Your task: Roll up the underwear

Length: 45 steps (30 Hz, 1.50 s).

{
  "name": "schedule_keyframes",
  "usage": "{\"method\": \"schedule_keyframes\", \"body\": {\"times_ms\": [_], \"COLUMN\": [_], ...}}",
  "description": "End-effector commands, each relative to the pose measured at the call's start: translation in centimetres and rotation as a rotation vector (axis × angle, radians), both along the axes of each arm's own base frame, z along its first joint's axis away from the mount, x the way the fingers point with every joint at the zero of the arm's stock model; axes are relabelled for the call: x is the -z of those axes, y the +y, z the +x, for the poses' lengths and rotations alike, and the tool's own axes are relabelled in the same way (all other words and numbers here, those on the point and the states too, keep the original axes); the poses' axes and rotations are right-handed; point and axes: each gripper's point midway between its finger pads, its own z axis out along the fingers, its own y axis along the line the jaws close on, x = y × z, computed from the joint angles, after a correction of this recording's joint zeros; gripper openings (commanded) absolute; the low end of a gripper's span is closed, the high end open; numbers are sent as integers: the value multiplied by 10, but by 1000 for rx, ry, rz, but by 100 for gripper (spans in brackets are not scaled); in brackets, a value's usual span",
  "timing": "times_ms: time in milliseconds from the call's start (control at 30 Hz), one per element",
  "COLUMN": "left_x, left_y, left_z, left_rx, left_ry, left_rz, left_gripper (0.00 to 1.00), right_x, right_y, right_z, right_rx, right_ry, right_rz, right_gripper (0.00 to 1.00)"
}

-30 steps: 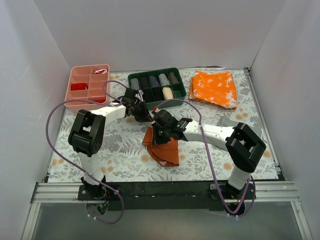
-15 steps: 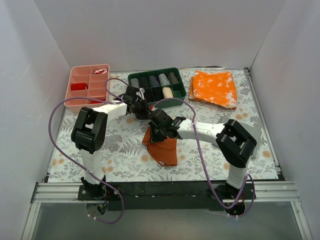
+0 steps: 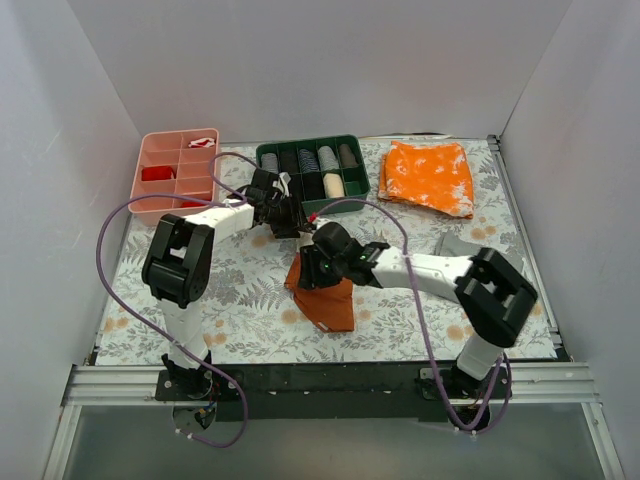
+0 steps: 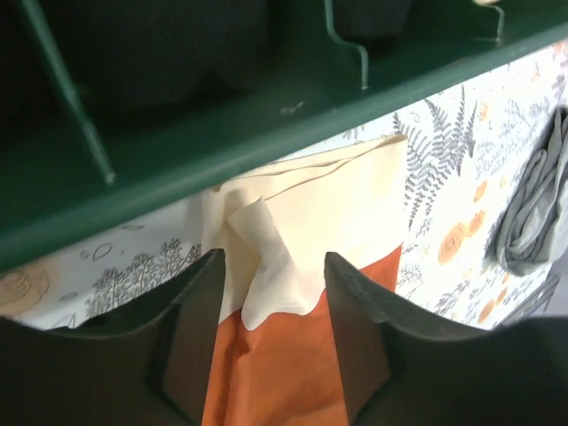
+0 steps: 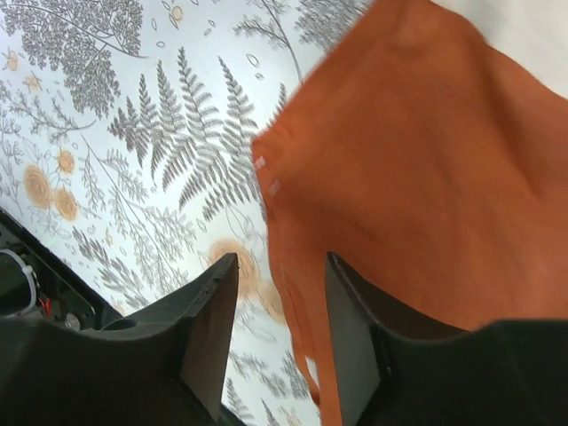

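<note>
My left hand (image 4: pixel 272 262) stands open, its two dark fingers (image 4: pixel 191 337) apart with nothing pinched between them. Straight below the gap lies the rust-orange and cream cloth underwear (image 4: pixel 293 373). A raised cream fold sits between the fingers, the cream face runs on ahead of the tips, and the rust-orange face spreads back toward my wrist. Just ahead of that cream edge is the front wall of the dark green plastic divided tray (image 4: pixel 266 115); I cannot tell whether cloth and tray touch. Off to the right of this hand, well apart, a crumpled grey cloth (image 4: pixel 532 204) lies on the fern-and-flower printed worktop (image 4: pixel 444 151).

My right hand (image 5: pixel 281 262) is open as well, its fingers (image 5: pixel 204 337) parted and clamping nothing. One edge of the underwear (image 5: pixel 417 160) runs through the gap below the fingertips. The rust-orange face is up, and most of the garment spreads to the right of the hand and ahead of it. To the left of the hand is bare printed worktop (image 5: pixel 133 133).

From above, my left hand (image 3: pixel 285 222) and right hand (image 3: pixel 308 272) are close together. The left is by the green tray (image 3: pixel 345 207), and the right is just nearer my bases, over the far end of the underwear (image 3: pixel 330 305). The garment lies on the worktop (image 3: pixel 240 290). Farther out to the left of my left hand is a pink plastic divided tray (image 3: pixel 140 180). Well beyond my right hand lie the grey cloth (image 3: pixel 455 243) and a bright orange white-speckled cloth (image 3: pixel 428 175).
</note>
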Motion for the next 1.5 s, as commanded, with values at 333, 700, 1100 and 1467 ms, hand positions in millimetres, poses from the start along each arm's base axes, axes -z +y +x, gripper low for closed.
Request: {"method": "schedule_keyframes", "body": {"times_ms": [333,700,1100,1467], "left_x": [-53,-30,-24,-6], "left_y": [22,39,42,31], "left_z": [-27,-106,-130,-127], "left_rx": [-33,-46,-39,-3], "left_ry": [-56,52,32,48], "left_rz": [-12,-53,-50,-9], "left_gripper": [65,63,54,43], "right_x": [-58,-29,-8,-5], "right_y": [-153,-123,-93,-80], "right_z": [7,-5,-32,-31], "right_rx": [395,232,82,48], "right_ry": [-213,-74,56,72], "right_rz": [48,73,130,148], "right_gripper": [56,24,16,16]}}
